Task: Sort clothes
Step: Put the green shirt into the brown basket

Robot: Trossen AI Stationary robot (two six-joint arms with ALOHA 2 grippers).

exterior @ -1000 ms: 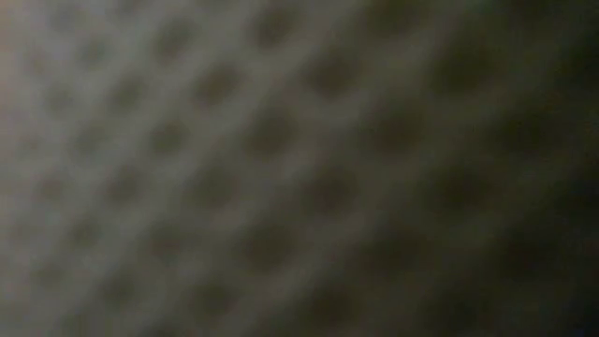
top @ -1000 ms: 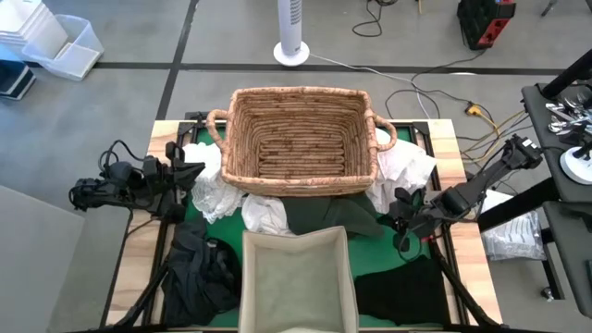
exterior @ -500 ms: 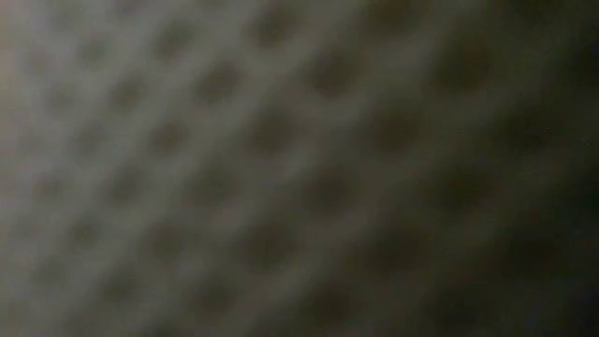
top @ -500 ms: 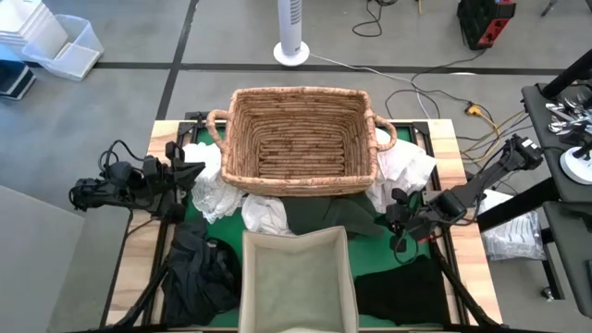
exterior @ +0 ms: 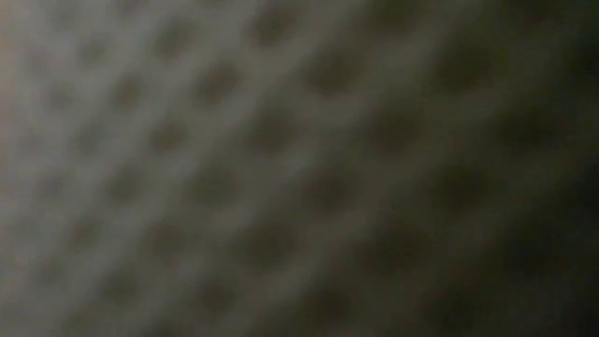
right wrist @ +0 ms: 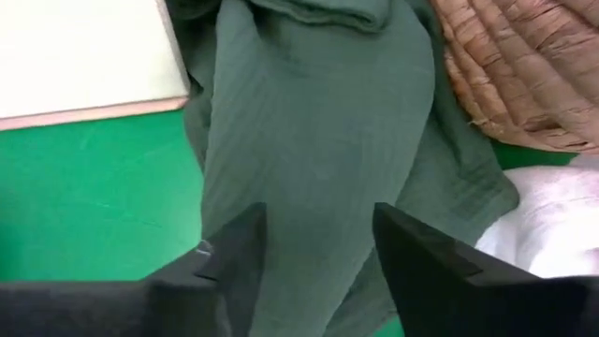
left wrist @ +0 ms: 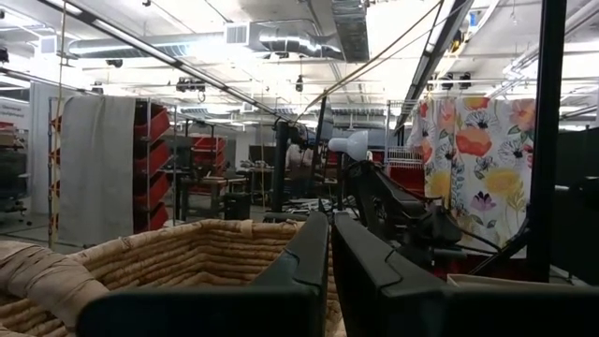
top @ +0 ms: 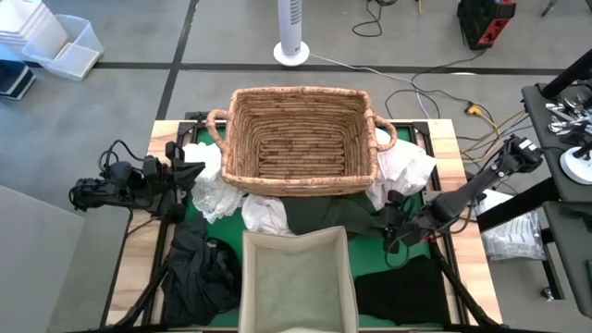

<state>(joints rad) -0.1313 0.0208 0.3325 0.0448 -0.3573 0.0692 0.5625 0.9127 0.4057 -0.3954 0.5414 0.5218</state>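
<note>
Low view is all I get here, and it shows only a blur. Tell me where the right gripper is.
Observer: The right gripper is low over the dark green garment, between the wicker basket and the beige bin.
Operator: Give me its jaws.
Observer: Open; the right wrist view shows both fingers spread above the green fabric, nothing between them.
Operator: Report what lies beside that garment.
Observer: A white garment lies next to it, by the basket's corner.
Operator: Now the left arm.
Observer: The left gripper waits at the table's left edge, shut, by another white garment.
</note>
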